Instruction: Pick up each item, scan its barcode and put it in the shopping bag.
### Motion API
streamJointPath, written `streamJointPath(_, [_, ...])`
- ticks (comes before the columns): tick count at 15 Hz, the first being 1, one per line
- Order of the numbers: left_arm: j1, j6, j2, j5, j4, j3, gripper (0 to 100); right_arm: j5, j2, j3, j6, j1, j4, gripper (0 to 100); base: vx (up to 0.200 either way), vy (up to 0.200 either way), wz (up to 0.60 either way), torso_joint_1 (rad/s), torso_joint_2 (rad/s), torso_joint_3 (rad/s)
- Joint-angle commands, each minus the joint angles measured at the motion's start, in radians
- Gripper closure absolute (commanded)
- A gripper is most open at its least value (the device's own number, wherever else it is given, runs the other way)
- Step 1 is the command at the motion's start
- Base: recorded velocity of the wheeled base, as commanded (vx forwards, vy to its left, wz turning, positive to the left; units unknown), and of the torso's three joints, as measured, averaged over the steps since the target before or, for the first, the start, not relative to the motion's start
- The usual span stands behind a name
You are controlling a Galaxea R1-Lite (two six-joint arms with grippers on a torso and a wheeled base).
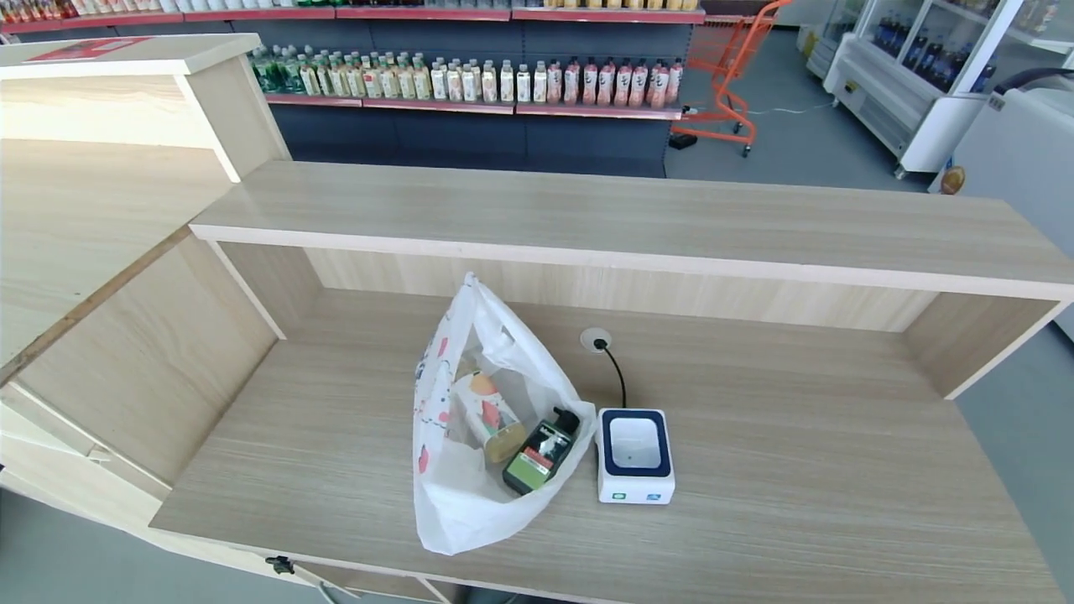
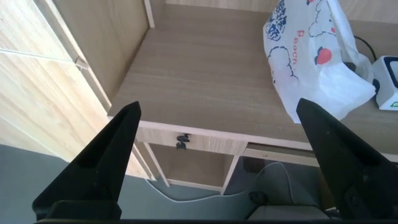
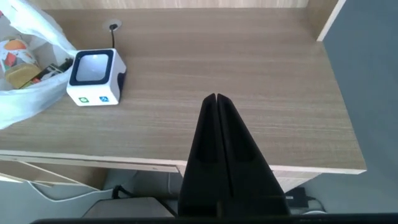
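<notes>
At the counter's near edge, around 7 o'clock from the shopping bag (image 1: 449,503), the left gripper (image 2: 217,104) hangs off the wooden counter (image 1: 797,470) with its claw spread wide and nothing in it. The bag stands left of the counter's middle, slumped, its mouth gaping towards 3 o'clock. Inside it lie two items: a pale fruit-printed bottle (image 1: 487,415) and, at its 4 o'clock, a dark bottle with a green and red label (image 1: 537,457), its cap pointing to about 1 o'clock. The scanner (image 1: 634,453) sits at the bag's 3 o'clock, just beside the plastic and perhaps touching it, window facing up, with its cable (image 1: 617,373) running off to 12 o'clock into a grommet. At 5 o'clock from the scanner, the right gripper (image 3: 216,96) hovers over the counter's near edge, its claw pressed closed on nothing.

With both items bagged, I judge the task done or nearly so. What matters now is leaving the bag undisturbed: it is thin and leans on its own contents, so a brush from either claw could tip it or drag it against the scanner. Should another item arrive, the wide left claw is the readier one. It should turn the barcode down over the scanner window and then lower the item through the bag's mouth rather than drop it.
</notes>
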Motion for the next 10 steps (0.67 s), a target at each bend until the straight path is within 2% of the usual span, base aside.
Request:
streamJointPath(1, [0.000, -0.001, 0.000, 0.000, 0.000, 0.000, 0, 0.000, 0.002, 0.000, 0.000, 0.001, -0.001, 100, 0.000, 0.000, 0.00, 0.000, 0.00, 0.000])
streamJointPath(10, [0.000, -0.001, 0.000, 0.000, 0.000, 0.000, 0, 0.000, 0.002, 0.000, -0.006, 0.001, 0.001, 100, 0.000, 0.000, 0.00, 0.000, 0.00, 0.000])
